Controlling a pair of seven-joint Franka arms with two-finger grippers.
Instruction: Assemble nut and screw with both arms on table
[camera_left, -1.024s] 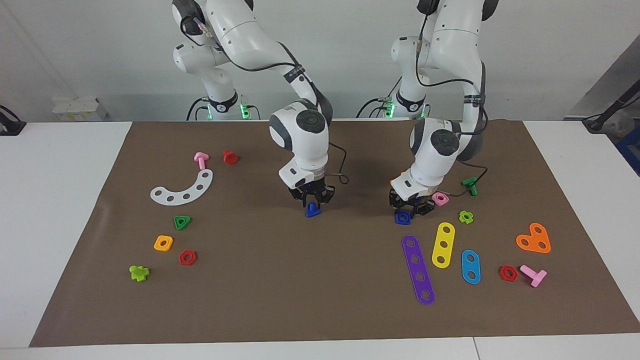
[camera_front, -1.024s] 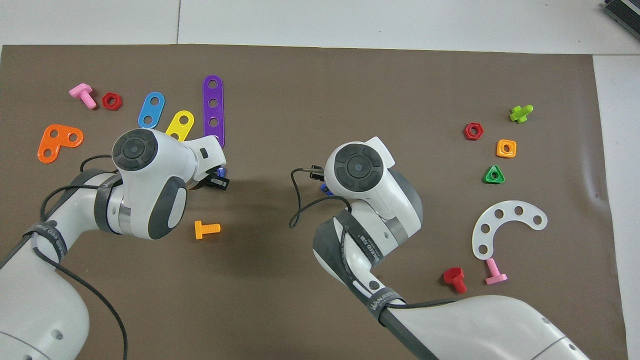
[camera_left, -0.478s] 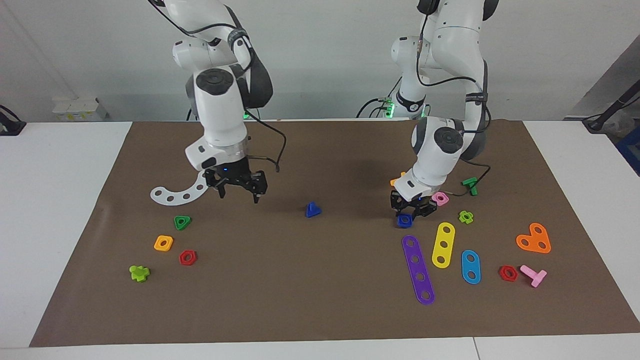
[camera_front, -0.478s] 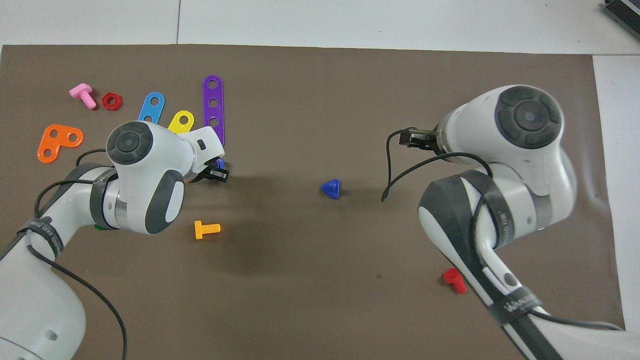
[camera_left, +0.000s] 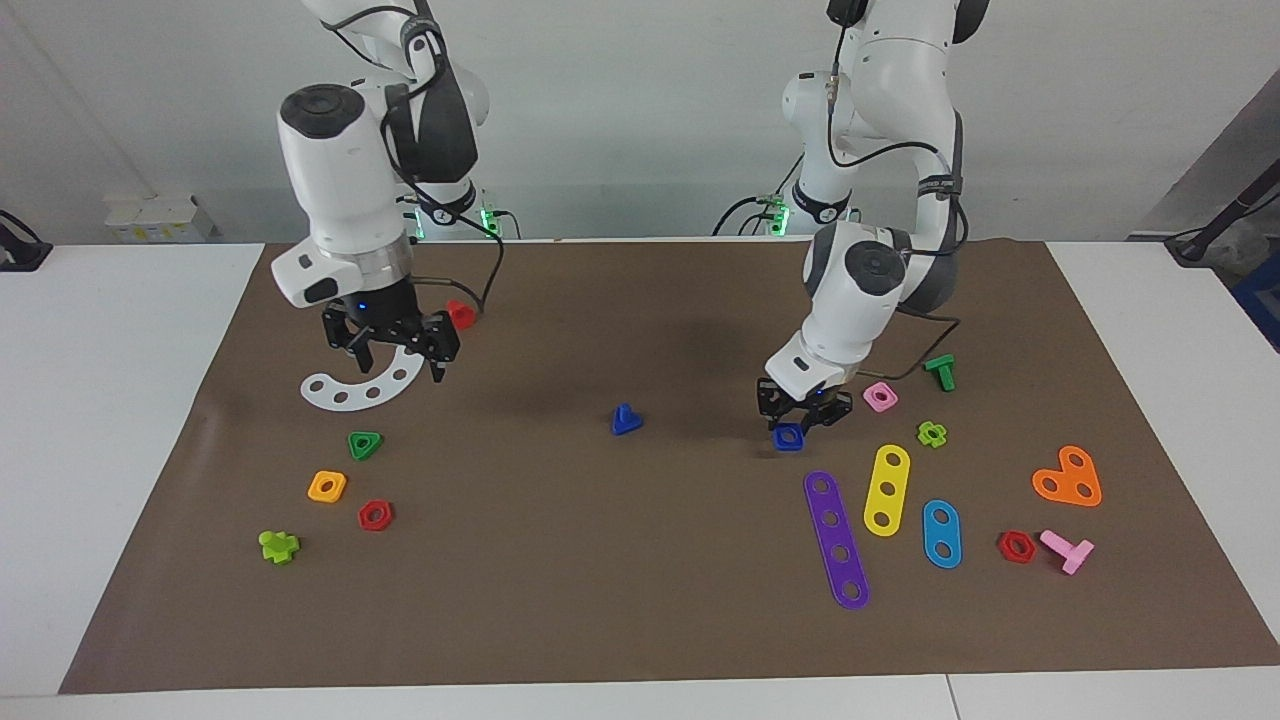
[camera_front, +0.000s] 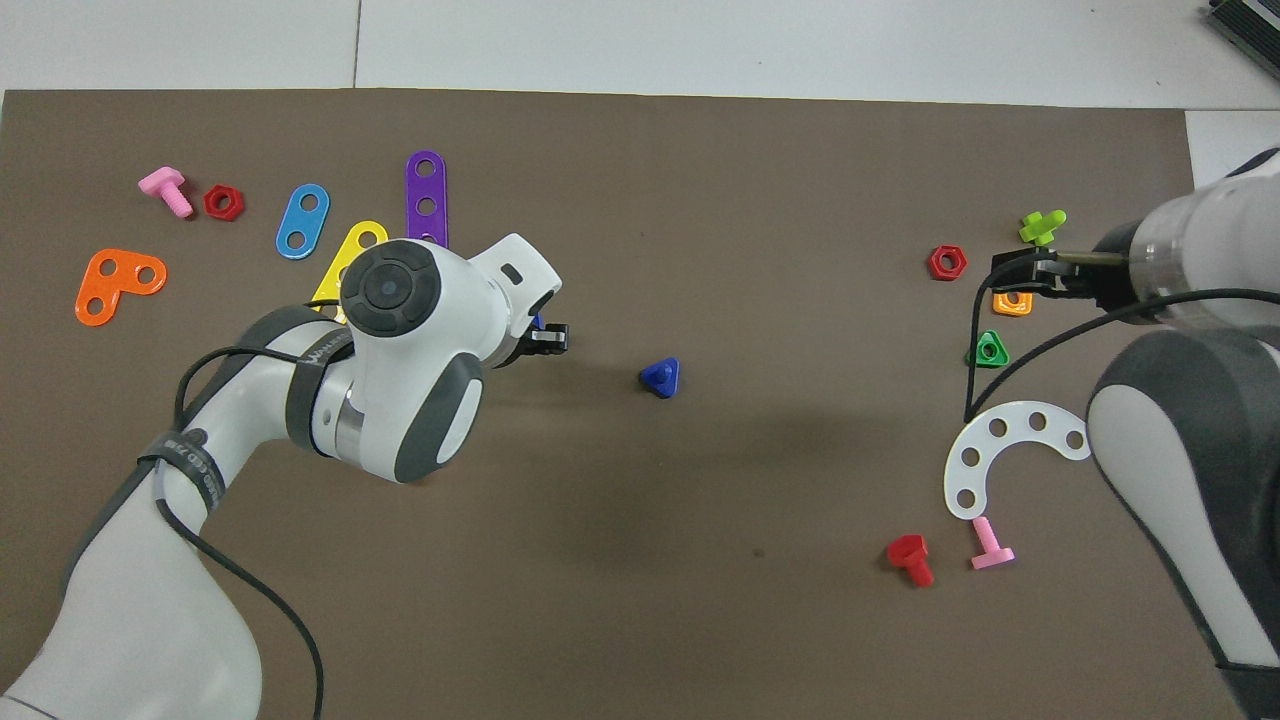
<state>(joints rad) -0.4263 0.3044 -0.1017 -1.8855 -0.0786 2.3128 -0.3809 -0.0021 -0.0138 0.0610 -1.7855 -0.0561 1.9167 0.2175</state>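
Observation:
The dark-blue screw (camera_left: 626, 420) lies free on its triangular head near the middle of the brown mat (camera_left: 640, 600); it also shows in the overhead view (camera_front: 661, 377). My left gripper (camera_left: 800, 412) is shut on the dark-blue nut (camera_left: 788, 436) and holds it just above the mat, beside the screw toward the left arm's end. In the overhead view the left wrist hides nearly all of the nut. My right gripper (camera_left: 398, 368) is open and empty, raised over the white curved strip (camera_left: 365, 385).
A pink square nut (camera_left: 880, 397), purple strip (camera_left: 836, 540) and yellow strip (camera_left: 886, 489) lie close to the left gripper. A green triangular nut (camera_left: 365, 445), orange-yellow nut (camera_left: 327, 486) and red bolt (camera_left: 460, 314) lie near the right gripper.
My right gripper let go of the screw, rose and drew back toward the right arm's end. My left gripper moved slightly toward the screw with the nut.

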